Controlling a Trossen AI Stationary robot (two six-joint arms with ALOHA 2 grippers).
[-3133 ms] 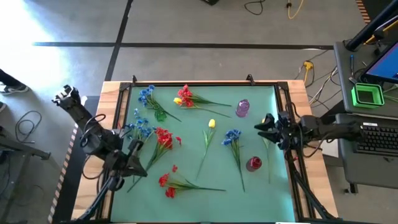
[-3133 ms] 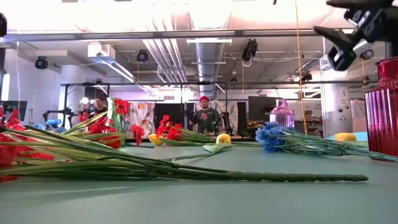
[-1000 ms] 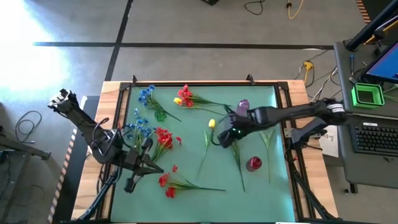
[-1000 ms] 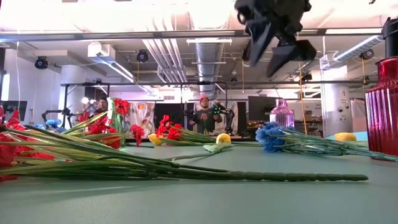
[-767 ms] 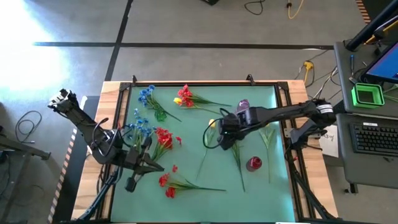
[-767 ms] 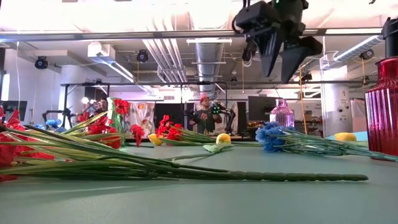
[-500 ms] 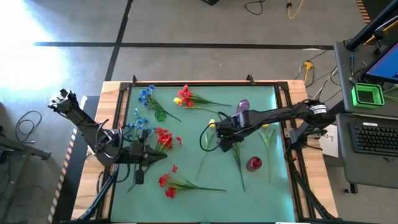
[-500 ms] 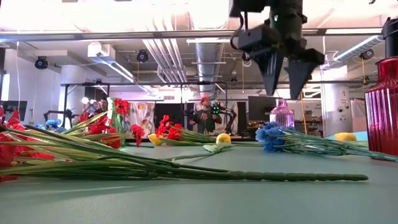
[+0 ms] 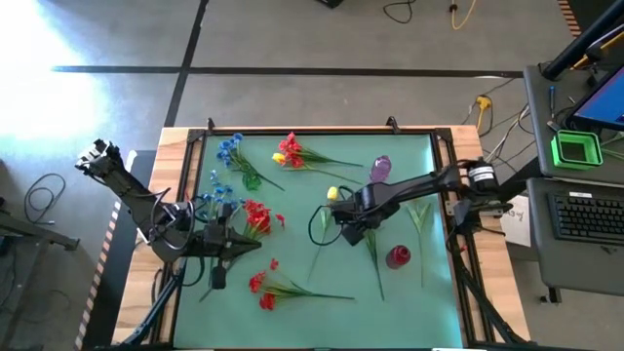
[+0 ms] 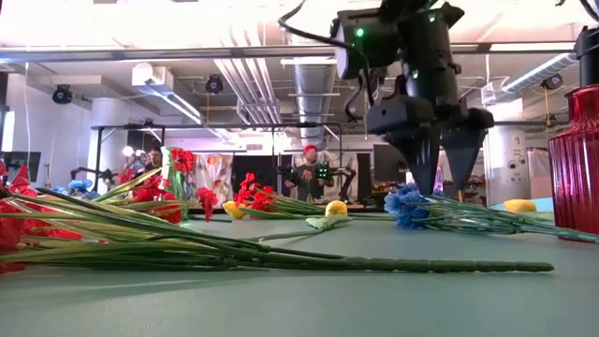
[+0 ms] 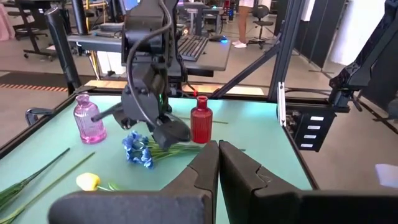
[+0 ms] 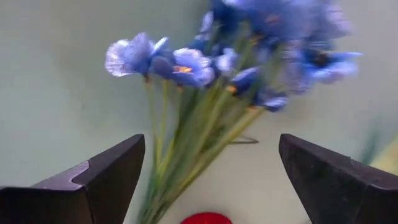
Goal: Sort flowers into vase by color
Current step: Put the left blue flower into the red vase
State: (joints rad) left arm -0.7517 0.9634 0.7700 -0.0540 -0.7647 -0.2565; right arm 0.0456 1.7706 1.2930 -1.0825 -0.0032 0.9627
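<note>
The right gripper [image 10: 440,187] hangs with fingers spread wide just above the blue flower [image 10: 408,206] lying mid-table, its stems between the fingertips and apparently not yet touched. The left gripper [image 9: 218,278], fingers pressed together and empty, waits near the red flowers [image 9: 255,216]

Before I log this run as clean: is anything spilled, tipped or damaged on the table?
Nothing stands out. The pink vase and red vase stand upright, and the flowers lie loose, unsorted.
</note>
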